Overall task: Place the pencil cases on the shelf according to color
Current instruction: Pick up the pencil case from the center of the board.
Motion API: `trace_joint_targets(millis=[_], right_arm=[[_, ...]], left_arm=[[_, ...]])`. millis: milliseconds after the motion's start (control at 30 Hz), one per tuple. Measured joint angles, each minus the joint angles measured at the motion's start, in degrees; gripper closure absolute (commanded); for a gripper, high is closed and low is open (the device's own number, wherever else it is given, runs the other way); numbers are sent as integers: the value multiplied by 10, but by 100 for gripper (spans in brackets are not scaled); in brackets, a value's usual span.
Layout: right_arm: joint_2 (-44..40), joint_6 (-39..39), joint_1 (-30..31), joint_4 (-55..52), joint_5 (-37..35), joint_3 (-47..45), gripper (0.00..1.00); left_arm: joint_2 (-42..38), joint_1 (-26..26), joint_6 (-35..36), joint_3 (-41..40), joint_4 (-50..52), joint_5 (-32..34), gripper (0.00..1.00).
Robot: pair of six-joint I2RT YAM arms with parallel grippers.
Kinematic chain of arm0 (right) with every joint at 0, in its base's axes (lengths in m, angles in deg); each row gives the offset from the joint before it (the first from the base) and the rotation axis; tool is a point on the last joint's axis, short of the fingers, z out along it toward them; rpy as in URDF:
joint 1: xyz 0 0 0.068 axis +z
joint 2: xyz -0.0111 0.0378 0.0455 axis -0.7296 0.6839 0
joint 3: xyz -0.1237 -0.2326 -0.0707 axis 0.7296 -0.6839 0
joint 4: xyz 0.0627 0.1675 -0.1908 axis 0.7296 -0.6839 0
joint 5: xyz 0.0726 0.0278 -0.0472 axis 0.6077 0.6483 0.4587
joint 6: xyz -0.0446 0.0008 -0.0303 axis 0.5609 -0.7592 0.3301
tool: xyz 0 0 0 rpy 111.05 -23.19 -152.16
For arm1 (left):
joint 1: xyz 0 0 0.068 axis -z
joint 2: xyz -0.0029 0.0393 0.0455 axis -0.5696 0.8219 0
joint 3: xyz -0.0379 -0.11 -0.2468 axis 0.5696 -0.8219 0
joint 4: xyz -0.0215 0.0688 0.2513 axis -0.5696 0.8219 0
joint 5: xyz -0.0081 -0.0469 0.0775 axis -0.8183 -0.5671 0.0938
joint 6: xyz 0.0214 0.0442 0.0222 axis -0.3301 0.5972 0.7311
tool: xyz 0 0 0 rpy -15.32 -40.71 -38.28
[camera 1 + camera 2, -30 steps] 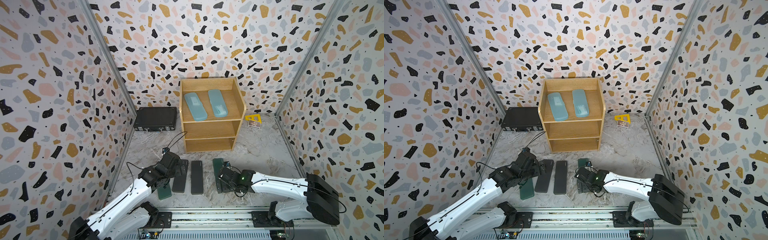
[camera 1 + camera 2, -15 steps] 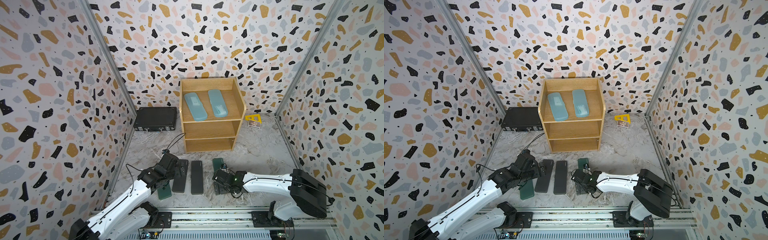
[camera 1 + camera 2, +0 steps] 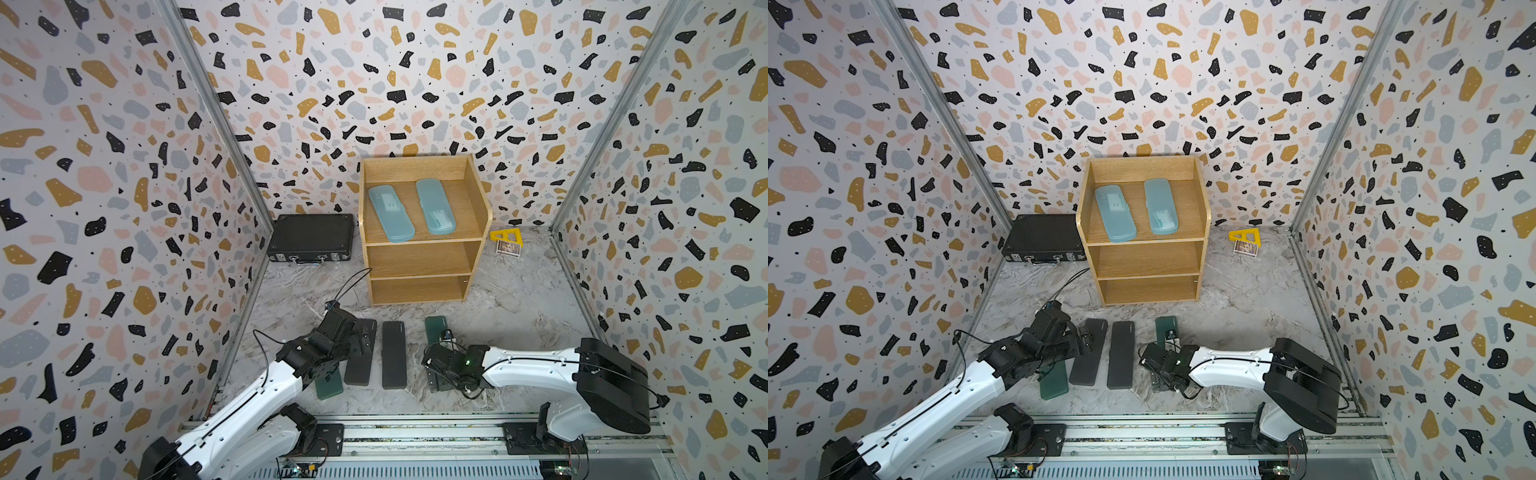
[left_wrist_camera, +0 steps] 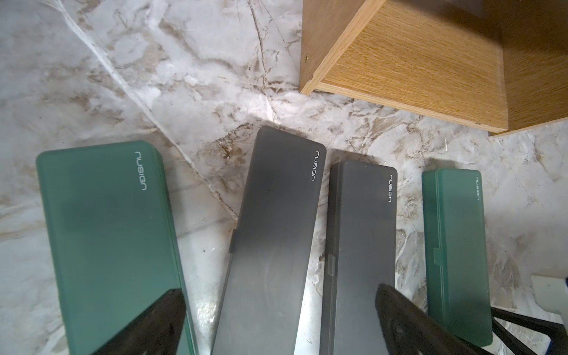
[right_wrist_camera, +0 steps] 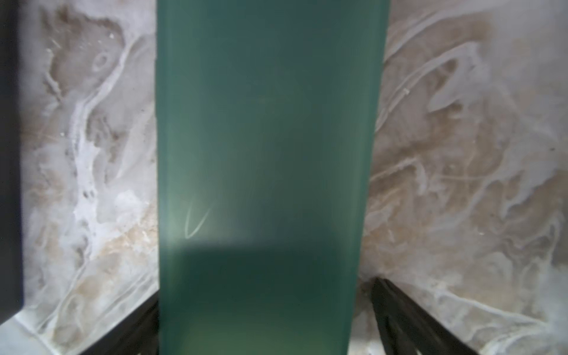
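I see three walls (image 3: 104,187) around the cell: pale terrazzo print with pink, ochre, grey-blue and black chips, and metal strips (image 3: 216,124) in the corners. The desk (image 3: 519,299) is grey-white marble look with brown veins, seen under the left tool (image 4: 278,292) and the right tool (image 5: 264,290). A black briefcase (image 3: 311,237) lies flat well beyond the left tool, at the foot of the back wall (image 3: 395,83). A yellow triangular ruler (image 3: 505,236) and a small card (image 3: 508,248) lie well beyond the right tool, near the far corner. A metal rail (image 3: 415,436) runs behind both tools. Light is even, shadows soft.

The left arm (image 3: 266,386) is stretched forward and low; the right arm (image 3: 532,365) is bent inward. The left gripper (image 4: 276,292) and the right gripper (image 5: 264,292) are both held wide open, pointed downward.
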Motion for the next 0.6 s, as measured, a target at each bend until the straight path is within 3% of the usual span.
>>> trace_joint_targets(millis=[367,600], right_arm=[[10,-11,6,-4,-6,9,5],[17,-28,12,-14,-6,18,0]], left_arm=[[-8,0,0,-4,0,-4,0],[-8,0,0,-5,0,-8,0]])
